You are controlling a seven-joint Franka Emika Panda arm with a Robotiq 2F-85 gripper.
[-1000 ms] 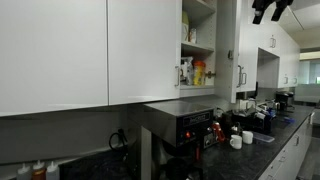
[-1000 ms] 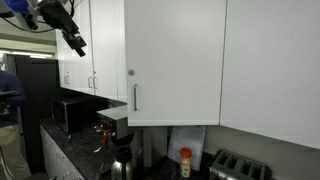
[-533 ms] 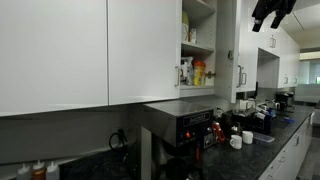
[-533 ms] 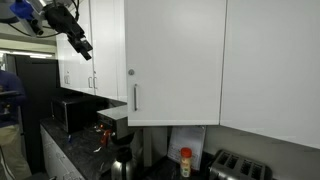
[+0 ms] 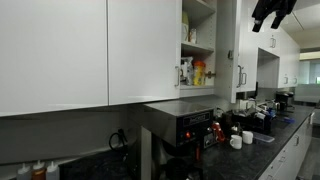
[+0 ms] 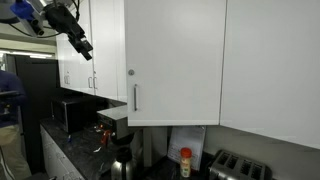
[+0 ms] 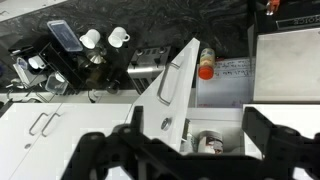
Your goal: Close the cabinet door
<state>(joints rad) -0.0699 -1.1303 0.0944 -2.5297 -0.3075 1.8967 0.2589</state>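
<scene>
The cabinet door (image 7: 178,88) is a narrow white panel with a slim silver bar handle (image 7: 170,80), and it stands swung open. In an exterior view it faces the camera (image 6: 175,60). In an exterior view it shows nearly edge-on (image 5: 227,50) beside the open shelves. My gripper (image 7: 190,150) is open and empty, with its fingers spread wide in front of the open cabinet, clear of the door. It hangs high in both exterior views (image 5: 271,12) (image 6: 76,42), some way from the door.
Jars and bottles (image 5: 197,72) stand on the open cabinet's shelves. Below is a dark counter (image 5: 285,125) with a coffee machine (image 5: 185,125), white cups (image 7: 105,38) and a microwave (image 6: 68,113). Closed white wall cabinets (image 5: 70,50) flank the open one.
The gripper dropped slightly and shifted a little toward the door between one second and half a second ago. Since then nothing has visibly moved. The door stays open.
</scene>
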